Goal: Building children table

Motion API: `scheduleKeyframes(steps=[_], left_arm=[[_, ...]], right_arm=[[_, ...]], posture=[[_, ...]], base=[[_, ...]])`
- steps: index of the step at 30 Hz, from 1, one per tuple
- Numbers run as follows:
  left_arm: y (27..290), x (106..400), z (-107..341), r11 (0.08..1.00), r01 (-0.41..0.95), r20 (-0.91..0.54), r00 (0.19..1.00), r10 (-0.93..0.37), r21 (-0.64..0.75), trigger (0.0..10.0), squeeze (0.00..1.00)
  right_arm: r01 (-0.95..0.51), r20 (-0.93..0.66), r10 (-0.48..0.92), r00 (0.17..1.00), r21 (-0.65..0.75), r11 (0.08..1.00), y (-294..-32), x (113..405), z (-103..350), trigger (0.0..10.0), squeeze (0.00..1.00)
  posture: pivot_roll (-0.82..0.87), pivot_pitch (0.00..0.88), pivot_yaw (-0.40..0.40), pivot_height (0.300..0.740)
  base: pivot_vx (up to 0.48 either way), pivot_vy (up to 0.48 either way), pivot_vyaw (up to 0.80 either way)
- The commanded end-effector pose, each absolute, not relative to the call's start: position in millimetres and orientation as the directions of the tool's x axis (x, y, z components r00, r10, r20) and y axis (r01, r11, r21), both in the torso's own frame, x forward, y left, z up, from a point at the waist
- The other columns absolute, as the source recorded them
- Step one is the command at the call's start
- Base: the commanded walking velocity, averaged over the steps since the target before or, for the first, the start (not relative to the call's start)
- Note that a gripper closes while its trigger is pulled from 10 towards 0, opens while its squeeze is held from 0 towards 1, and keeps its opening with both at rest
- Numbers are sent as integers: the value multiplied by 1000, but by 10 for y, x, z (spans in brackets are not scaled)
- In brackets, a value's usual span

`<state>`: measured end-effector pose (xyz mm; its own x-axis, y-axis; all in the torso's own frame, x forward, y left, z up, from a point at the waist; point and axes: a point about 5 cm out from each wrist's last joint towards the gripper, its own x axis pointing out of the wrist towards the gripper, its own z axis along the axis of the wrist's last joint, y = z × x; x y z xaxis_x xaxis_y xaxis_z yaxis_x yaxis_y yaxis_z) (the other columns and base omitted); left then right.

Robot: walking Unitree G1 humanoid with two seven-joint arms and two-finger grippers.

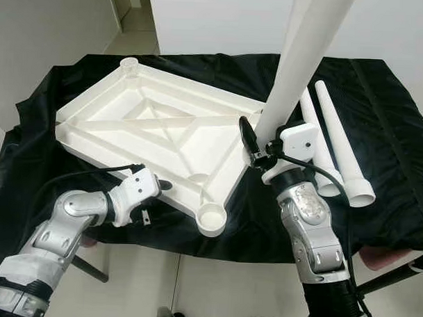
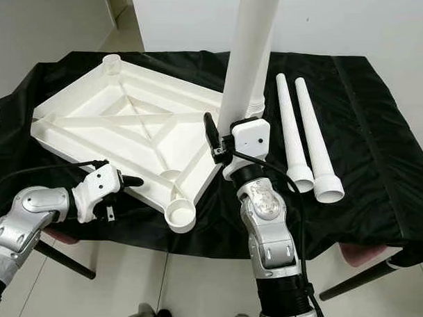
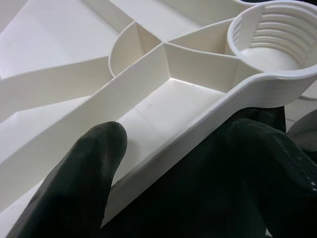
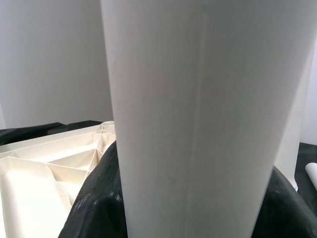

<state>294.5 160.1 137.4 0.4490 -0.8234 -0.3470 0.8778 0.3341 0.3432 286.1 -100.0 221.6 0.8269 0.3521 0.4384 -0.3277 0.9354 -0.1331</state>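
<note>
A white plastic tabletop (image 1: 164,129) lies upside down on the black cloth, ribs facing up. It has round threaded sockets at the near corner (image 1: 213,218) and the far left corner (image 1: 128,64). My left gripper (image 1: 157,185) is shut on the tabletop's near rim (image 3: 198,134), one finger (image 3: 94,163) inside and the other below. My right gripper (image 1: 263,145) is shut on a white table leg (image 1: 298,57), held upright over the tabletop's right corner. A second upright leg (image 4: 292,148) shows close behind it.
Two spare white legs (image 1: 340,142) lie side by side on the black cloth (image 1: 387,102) at the right. The table's front edge runs just below my left gripper. A pinkish seat (image 1: 389,256) sits low at the right, and a white wall is behind.
</note>
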Motion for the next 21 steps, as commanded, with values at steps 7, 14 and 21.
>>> scheduleKeyframes(steps=[7, 14, 21], left_arm=[[1534, 3024, 1326, 328, 878, -385, 453, -804, 349, 10000, 0], [1517, 3015, 1285, 268, 907, -438, 395, -807, 325, 10000, 0], [1530, 3014, 1264, 244, 924, -470, 362, -805, 295, 10000, 0]], right_arm=[[-326, 452, 350, 820, -134, 936, -998, 2864, 2236, 10000, 0], [-313, 455, 339, 823, -133, 940, -1013, 2861, 2240, 10000, 0], [-309, 455, 335, 825, -133, 942, -1017, 2854, 2240, 10000, 0]], posture=[[-158, 103, 102, 740], [-166, 107, 115, 740], [-170, 116, 119, 740]], base=[[0, 0, 0], [0, 0, 0], [0, 0, 0]])
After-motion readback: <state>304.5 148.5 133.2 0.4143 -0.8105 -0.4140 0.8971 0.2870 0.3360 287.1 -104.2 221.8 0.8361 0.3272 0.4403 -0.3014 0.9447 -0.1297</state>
